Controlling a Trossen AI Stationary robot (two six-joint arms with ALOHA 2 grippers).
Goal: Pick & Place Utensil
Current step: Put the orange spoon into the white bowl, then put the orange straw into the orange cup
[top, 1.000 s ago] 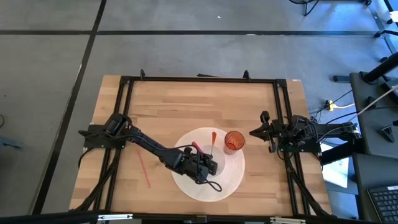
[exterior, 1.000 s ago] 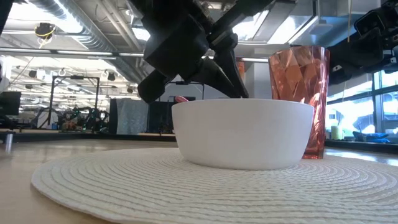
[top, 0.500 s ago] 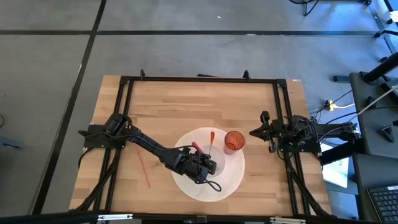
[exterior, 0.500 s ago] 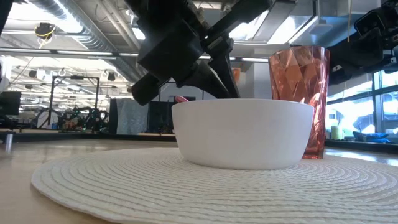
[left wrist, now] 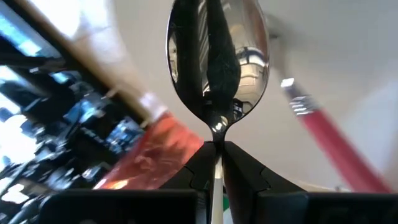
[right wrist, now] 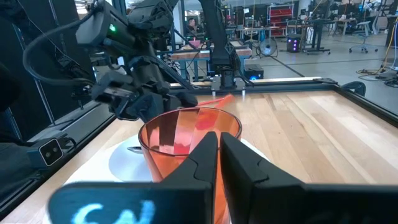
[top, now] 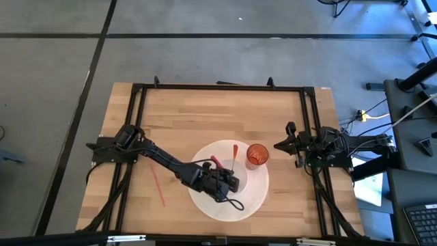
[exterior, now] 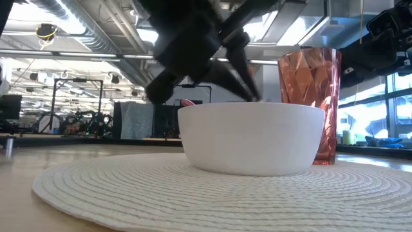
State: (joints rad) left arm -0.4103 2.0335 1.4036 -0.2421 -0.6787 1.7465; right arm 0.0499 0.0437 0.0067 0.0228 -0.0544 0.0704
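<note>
Left hand [top: 232, 183], seen from above, hung over the white bowl [top: 235, 181] on the round mat [top: 254, 195], hiding most of the bowl. Right hand [top: 282, 145] waited at the worktop's [top: 184, 113] edge, fingers together. At table height the fingertips showed just above the bowl's rim. Wrist view showed the fingers clamped on a metal spoon [left wrist: 217, 59].

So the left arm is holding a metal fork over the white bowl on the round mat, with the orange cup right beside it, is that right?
Not quite: it is a spoon, not a fork. The left wrist view shows its rounded bowl pinched by the handle in the left end effector. The rest holds: in the high view that end effector is over the white bowl on the round mat, with the orange cup beside it.
</note>
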